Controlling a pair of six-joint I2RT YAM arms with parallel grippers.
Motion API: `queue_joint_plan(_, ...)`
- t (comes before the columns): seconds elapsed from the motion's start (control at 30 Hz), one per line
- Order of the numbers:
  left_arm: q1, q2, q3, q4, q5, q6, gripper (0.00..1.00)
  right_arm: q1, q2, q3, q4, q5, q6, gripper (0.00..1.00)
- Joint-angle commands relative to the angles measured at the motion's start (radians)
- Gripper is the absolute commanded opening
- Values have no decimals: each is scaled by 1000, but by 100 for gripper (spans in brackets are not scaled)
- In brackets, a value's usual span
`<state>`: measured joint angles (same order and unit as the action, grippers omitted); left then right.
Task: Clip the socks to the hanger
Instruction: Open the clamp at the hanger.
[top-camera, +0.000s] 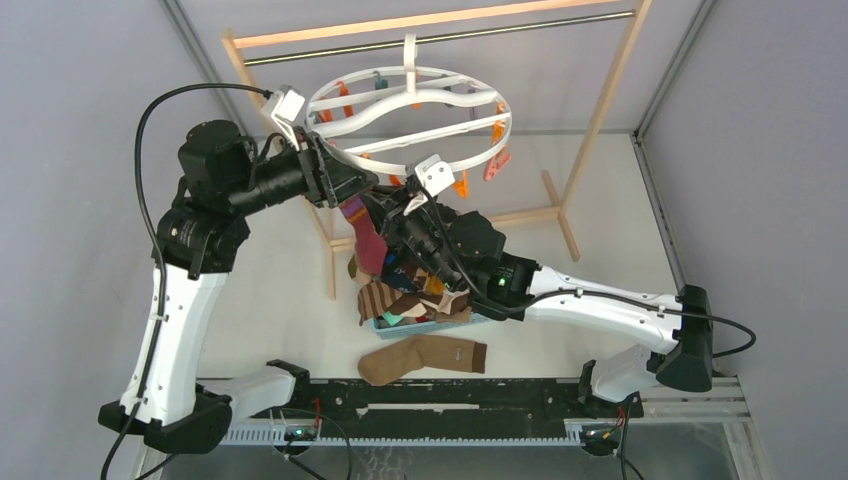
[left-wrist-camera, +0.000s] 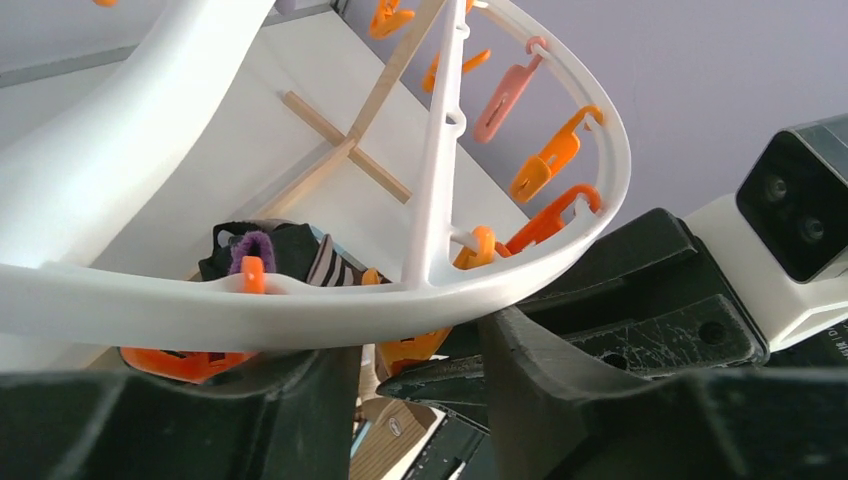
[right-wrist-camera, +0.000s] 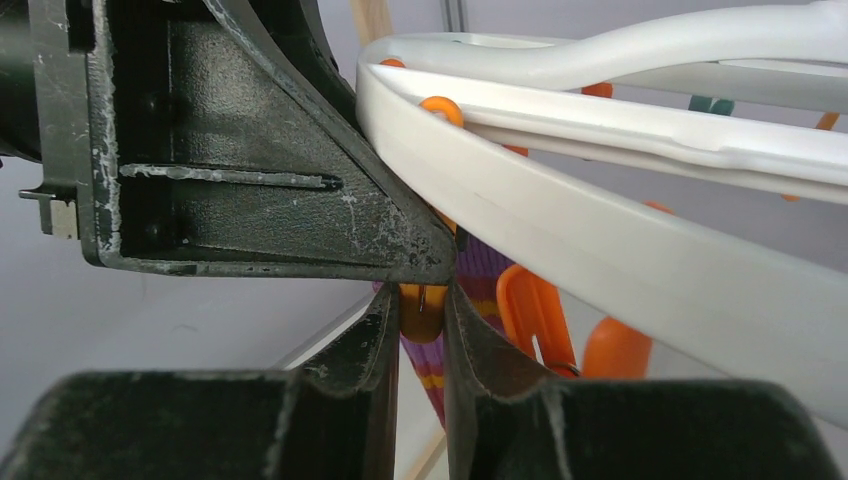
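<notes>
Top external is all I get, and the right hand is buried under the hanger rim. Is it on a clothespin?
Observer: Yes. In the right wrist view the right hand is closed on an orange clothespin just under the hanger rim.
Operator: Any sock at that pin?
Observer: A striped purple sock hangs right behind it. I cannot tell whether it sits in the pin's mouth.
Operator: Left hand?
Observer: The left wrist view shows the left hand with its fingers apart just below the rim, gripping nothing that I can see.
</notes>
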<state>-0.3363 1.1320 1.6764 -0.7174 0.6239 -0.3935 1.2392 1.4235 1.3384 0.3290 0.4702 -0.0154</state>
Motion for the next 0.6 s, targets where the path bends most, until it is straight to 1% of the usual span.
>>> queue_joint_plan(0.0,-5,-3,28,73,-39,2,43,20,7,49,-8,-51,11,13)
queue_joint_plan(0.03,-4,-6,29,72,-51,6,38,19,5,49,-13,-51,11,15)
queue_joint_plan(0.1,-4,-14,25,72,-72,17,25,20,2,48,-26,-51,11,23)
queue_joint_plan(0.17,-5,-23,18,68,-82,23,13,20,-11,43,-39,-49,11,34)
queue_joint_plan(0.2,-4,-25,15,65,-82,27,9,21,-23,32,-43,-49,11,41)
queue_joint_plan(0.23,-4,-30,13,61,-80,28,6,20,-39,20,-49,-53,11,51)
queue_joint_plan(0.27,-5,-32,10,58,-78,29,5,22,-56,8,-63,-56,11,63)
queue_joint_plan(0.3,-5,-35,7,55,-76,30,5,23,-76,-4,-85,-58,30,71)
queue_joint_plan(0.37,-5,-38,6,51,-69,28,4,29,-121,-32,-155,-56,62,80)
queue_joint_plan(0.47,-4,-38,11,45,-63,31,3,46,-210,-130,-282,-50,145,86)
queue_joint_plan(0.57,-4,-37,18,35,-54,33,2,78,-317,-245,-474,-28,287,87)
